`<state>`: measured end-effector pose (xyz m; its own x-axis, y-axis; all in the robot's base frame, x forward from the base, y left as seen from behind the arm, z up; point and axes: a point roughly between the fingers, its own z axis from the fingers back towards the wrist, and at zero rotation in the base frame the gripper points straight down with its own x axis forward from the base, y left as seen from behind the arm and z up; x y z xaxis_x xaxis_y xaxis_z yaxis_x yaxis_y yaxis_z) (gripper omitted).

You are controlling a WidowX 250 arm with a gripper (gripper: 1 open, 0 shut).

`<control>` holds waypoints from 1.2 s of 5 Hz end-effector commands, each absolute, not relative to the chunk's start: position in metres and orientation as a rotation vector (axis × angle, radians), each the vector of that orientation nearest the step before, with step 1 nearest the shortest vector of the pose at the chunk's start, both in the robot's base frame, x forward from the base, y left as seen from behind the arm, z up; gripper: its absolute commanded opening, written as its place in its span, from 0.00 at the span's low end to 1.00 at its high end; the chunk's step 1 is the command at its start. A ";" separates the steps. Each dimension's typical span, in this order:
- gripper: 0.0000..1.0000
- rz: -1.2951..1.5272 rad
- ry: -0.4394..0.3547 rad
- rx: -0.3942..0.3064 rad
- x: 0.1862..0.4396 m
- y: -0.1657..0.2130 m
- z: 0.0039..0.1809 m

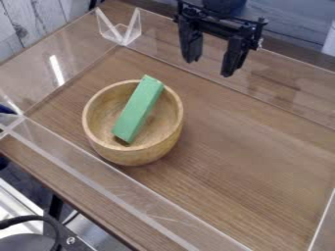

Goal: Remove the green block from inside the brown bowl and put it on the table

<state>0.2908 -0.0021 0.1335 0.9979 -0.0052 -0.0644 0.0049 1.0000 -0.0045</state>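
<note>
The green block (139, 108) lies slanted inside the brown bowl (98, 132), its upper end resting on the far rim. The bowl sits on the table (249, 157) toward the left. My gripper (216, 57) hangs in the air at the back, above and to the right of the bowl, well apart from the block. Its two dark fingers (191, 44) point down and stand open with nothing between them.
Clear acrylic walls (78, 167) edge the tabletop on the near left and at the back. A small clear bracket (120, 29) stands at the back left corner. Bare wood lies to the right of the bowl.
</note>
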 end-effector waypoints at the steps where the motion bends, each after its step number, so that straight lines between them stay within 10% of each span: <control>1: 1.00 -0.003 0.076 0.007 0.285 0.010 0.128; 6: 1.00 0.031 0.078 0.027 0.250 0.073 0.097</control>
